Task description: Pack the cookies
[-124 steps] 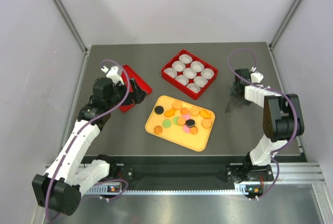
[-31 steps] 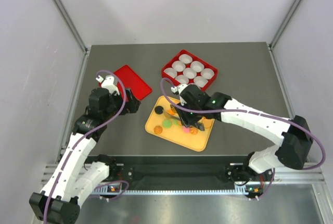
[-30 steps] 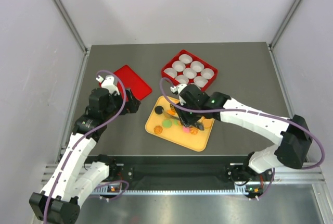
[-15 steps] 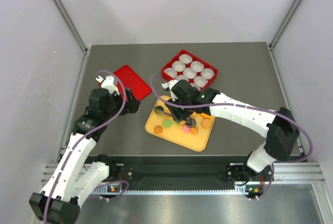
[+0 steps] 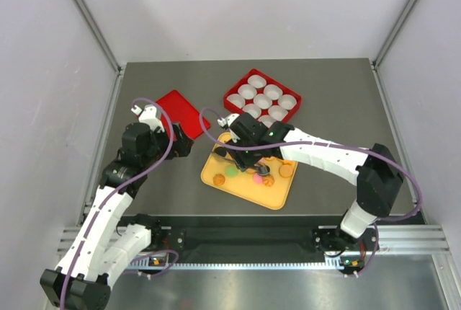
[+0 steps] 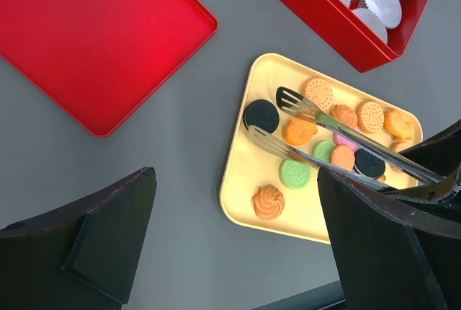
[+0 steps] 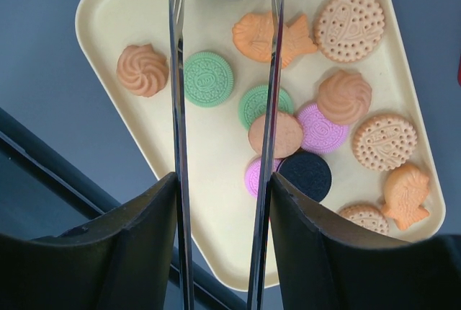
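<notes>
Cookies (image 7: 208, 78) lie flat on yellow tray (image 7: 130, 18): orange, green, pink, black.

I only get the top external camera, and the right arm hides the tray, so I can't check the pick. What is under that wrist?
Observer: The right fingers hold metal tongs, their tips apart on either side of a black cookie at a corner of the yellow tray.
Operator: Anything crowding it?
Observer: An orange fish-shaped cookie lies close beside it.
Operator: And the left arm?
Observer: The left fingers are wide open, with nothing between them.
</notes>
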Robot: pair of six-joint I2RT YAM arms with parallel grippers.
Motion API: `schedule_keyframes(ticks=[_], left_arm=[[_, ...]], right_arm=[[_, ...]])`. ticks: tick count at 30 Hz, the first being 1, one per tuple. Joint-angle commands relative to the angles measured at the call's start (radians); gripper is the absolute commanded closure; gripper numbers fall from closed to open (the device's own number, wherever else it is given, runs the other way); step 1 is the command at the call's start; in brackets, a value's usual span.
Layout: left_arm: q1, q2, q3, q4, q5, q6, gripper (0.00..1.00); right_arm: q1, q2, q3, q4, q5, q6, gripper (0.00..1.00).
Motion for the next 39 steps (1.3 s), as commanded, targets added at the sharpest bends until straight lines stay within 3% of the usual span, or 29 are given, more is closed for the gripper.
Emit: schedule_keyframes(ticks=[1,15,27,35,39], left_arm=[[0.000,-0.014,-0.007,-0.002,-0.008,0.020,0.01],[0.000,-0.019,-0.007,-0.004,-0.011,0.019,0.02],[0.000,-0.023,-0.005,-0.004,-0.009,0.017,0.02],[0.000,-0.040,0.021,-0.039,-0.028,0.026,0.02],[0.000,-0.057,0.028,-0.054,-0.049,0.033,0.02]], right_arm=[[0.019,0.011,0.055,0.037,0.031,-0.011,0.49],[0.025,0.037,0.063,0.037,0.045,-0.007,0.53],[0.016,-0.041,0.096,-0.003,0.062,-0.002,0.69],[-0.058,-0.136,0.119,-0.052,0.036,-0.004,0.69],[-0.162,-0.155,0.177,-0.067,0.008,-0.016,0.70]])
